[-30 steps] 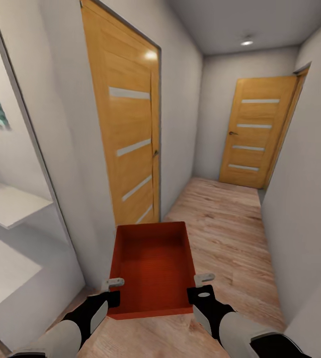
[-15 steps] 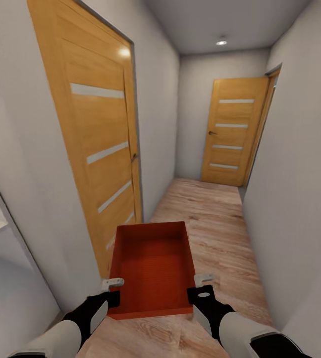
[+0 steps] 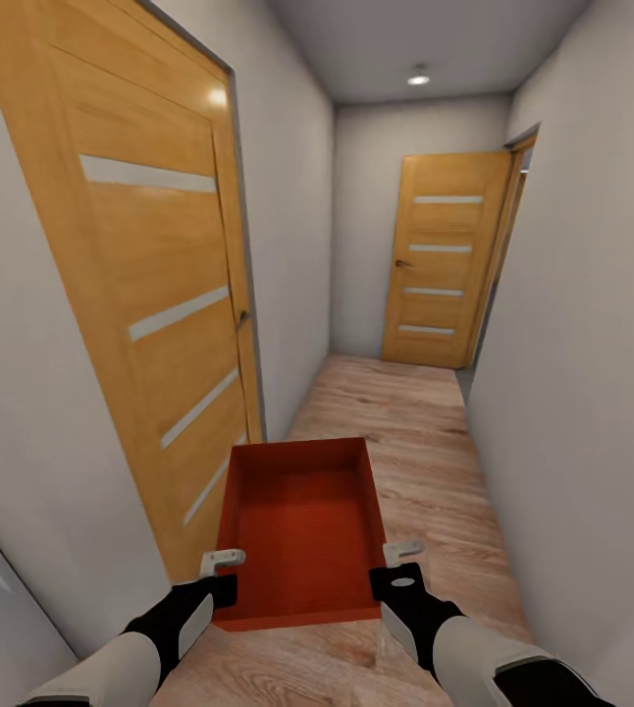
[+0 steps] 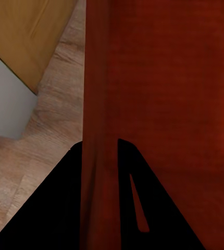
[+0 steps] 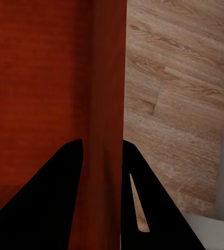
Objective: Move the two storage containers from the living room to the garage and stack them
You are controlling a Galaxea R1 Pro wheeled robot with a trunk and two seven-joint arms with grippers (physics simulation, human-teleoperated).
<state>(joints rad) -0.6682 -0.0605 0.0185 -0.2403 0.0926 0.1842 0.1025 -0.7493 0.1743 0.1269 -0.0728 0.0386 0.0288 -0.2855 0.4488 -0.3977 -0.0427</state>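
Hallway boards run ahead of the left gripper (image 3: pixel 221 562) and right gripper (image 3: pixel 401 550), which carry one storage container (image 3: pixel 300 525) between them, each pinching a long side wall near its closest corner. Both wrist views show dark fingers (image 4: pixel 65 203) straddling the red wall. An orange door (image 3: pixel 155 285) stands left of the left gripper, partly cropped; another door (image 3: pixel 445 260) stands open at the far end.

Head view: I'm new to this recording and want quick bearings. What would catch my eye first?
The red-orange storage container stands out, held low and centred ahead of the robot, with the left gripper clamped on its left wall and the right gripper on its right wall. Around it runs a narrow hallway with a light wood-plank floor, a tall orange-wood door close on the left and another door at the far end.
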